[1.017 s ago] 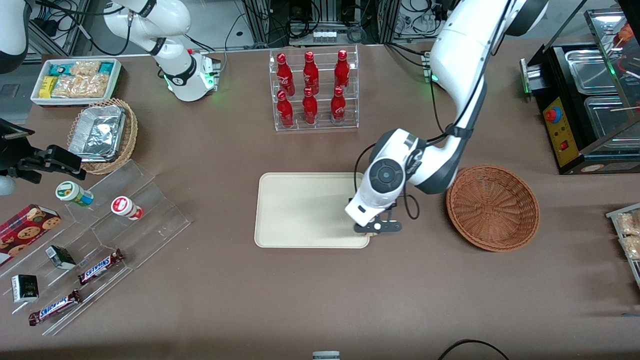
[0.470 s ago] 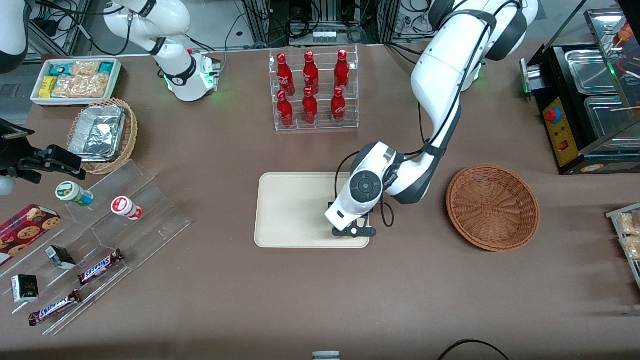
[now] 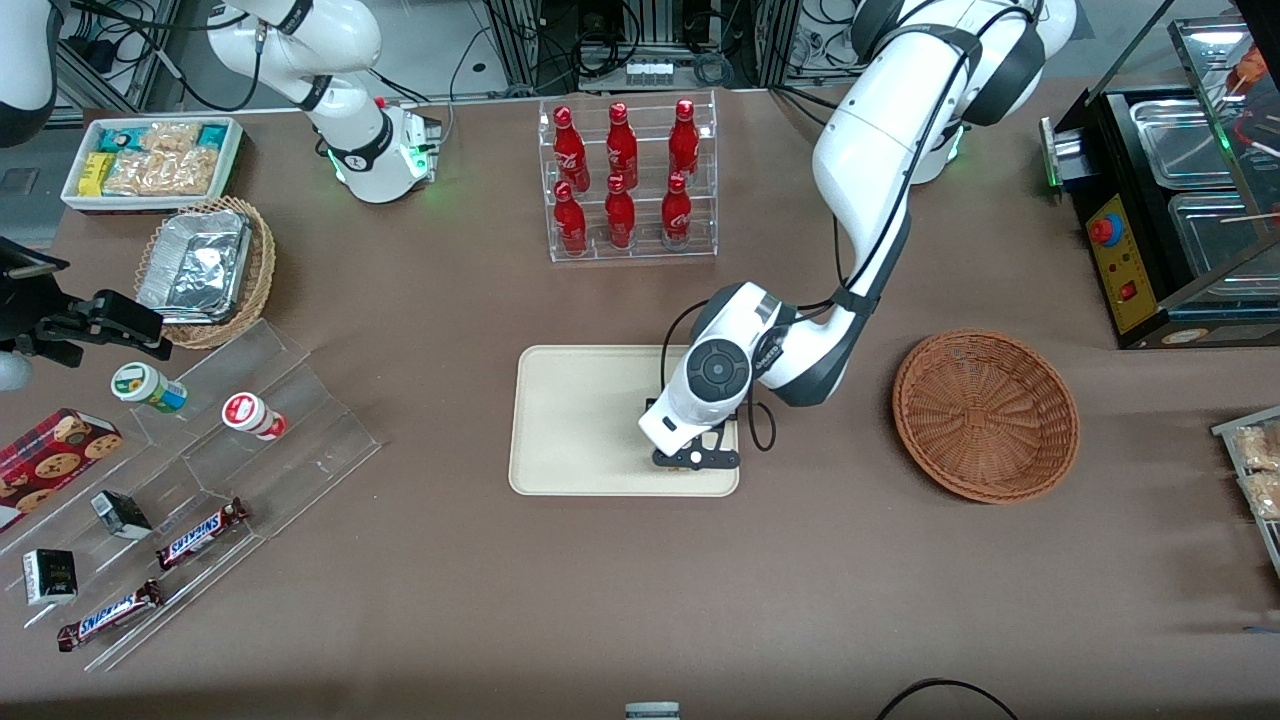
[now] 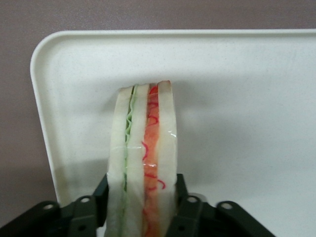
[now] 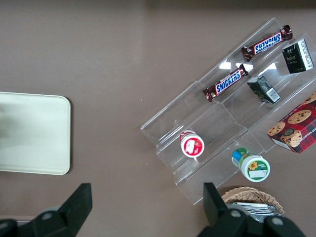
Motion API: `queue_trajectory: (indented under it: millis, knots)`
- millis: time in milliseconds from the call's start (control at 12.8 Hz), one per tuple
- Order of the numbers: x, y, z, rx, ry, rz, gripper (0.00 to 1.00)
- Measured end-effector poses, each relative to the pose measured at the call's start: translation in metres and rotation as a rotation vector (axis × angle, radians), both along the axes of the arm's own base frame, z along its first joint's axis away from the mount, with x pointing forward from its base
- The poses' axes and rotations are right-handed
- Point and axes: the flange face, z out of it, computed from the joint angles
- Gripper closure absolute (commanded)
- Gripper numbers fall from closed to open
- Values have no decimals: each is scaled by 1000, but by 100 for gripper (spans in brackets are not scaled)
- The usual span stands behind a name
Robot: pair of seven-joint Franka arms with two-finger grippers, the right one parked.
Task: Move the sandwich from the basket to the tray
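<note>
My gripper [image 3: 696, 460] [image 4: 141, 207] is shut on the sandwich [image 4: 143, 163], a wedge of pale bread with green and red-orange layers at its edge. It hangs over the cream tray [image 3: 580, 420] [image 4: 237, 98], near the tray's corner closest to the front camera on the basket's side. In the front view the wrist hides the sandwich. The reddish-brown wicker basket [image 3: 985, 415] sits empty beside the tray, toward the working arm's end of the table.
A clear rack of red bottles [image 3: 628, 180] stands farther from the camera than the tray. Toward the parked arm's end are an acrylic stepped stand with snacks [image 3: 200, 480], a tan basket with a foil container [image 3: 205, 268] and a white snack bin [image 3: 150, 160]. A black appliance [image 3: 1170, 200] stands near the basket.
My gripper has carried the sandwich from the tray's basket-side edge further in over the tray, away from the basket. Nothing else has moved.
</note>
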Motion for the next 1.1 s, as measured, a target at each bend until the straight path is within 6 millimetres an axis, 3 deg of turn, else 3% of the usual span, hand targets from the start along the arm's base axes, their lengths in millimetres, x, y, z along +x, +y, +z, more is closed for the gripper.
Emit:
queue_trajectory:
  millis: [235,313,470,626,783,939,1096]
  knots:
    - [8,6,13,-2,-3,19,1]
    - [15,11,25,-2,-10,38,0]
    - [33,33,76,-6,-30,102,0]
    - [54,85,148,7,-30,168,0]
    - [71,161,207,26,-23,252,0]
    - [81,232,239,24,-41,310,0]
    - [79,287,255,26,-50,327,0]
